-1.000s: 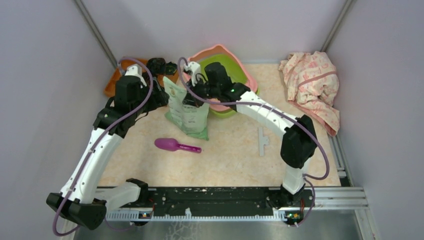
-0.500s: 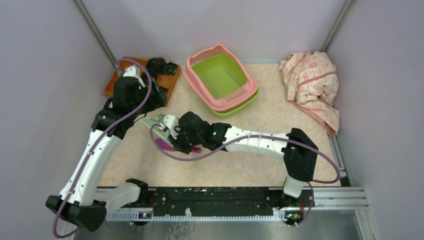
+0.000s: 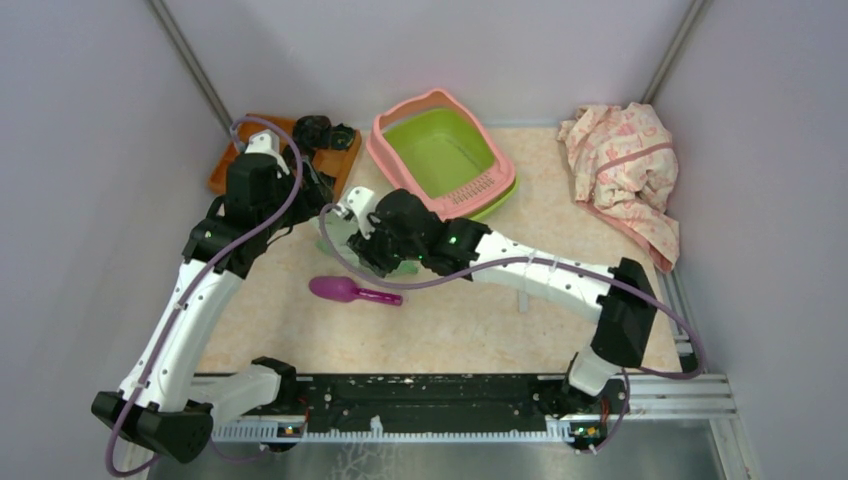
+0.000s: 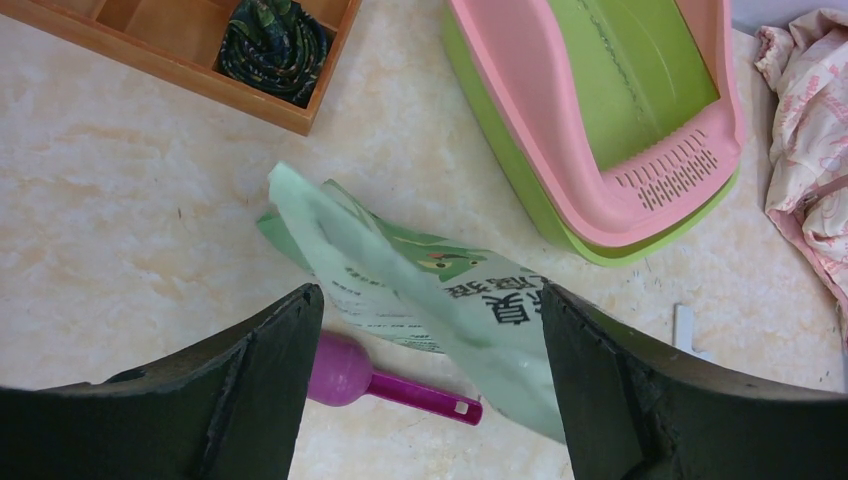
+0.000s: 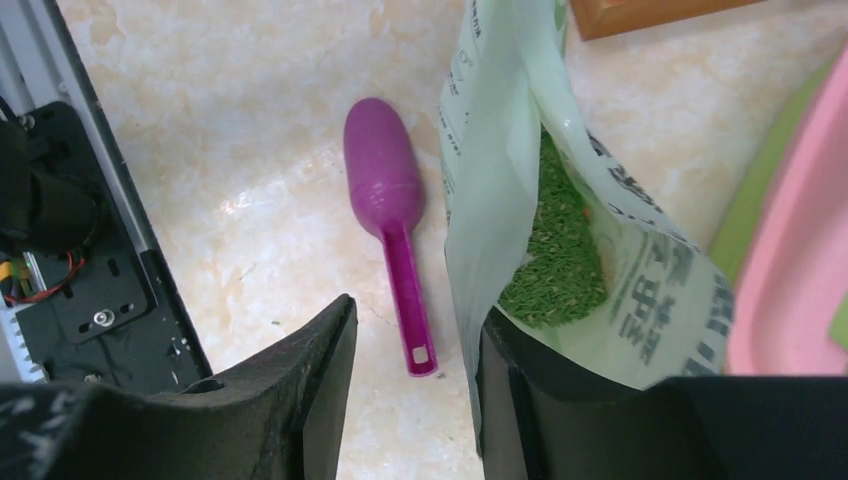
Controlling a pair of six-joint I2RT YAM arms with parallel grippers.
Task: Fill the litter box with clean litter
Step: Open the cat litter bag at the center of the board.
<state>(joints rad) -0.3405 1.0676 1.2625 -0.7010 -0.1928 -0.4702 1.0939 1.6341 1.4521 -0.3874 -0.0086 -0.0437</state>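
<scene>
My left pincer (image 4: 430, 295) is hanging with its fingers spread wide above the pale green printed plastic bag (image 4: 350, 235). The small grey-green litter grains (image 5: 560, 260) are sitting inside that bag. The purple plastic scoop (image 5: 385, 180) is lying beside it. My right pincer (image 5: 418, 310) is standing with its fingers apart, and the bag's edge is right against one finger. The lime green plastic litter box (image 4: 515, 90) with the pink rim is sitting further right, near the bag.

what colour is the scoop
The scoop is solid magenta-purple, bowl and handle alike; the right wrist view shows it best.
</scene>
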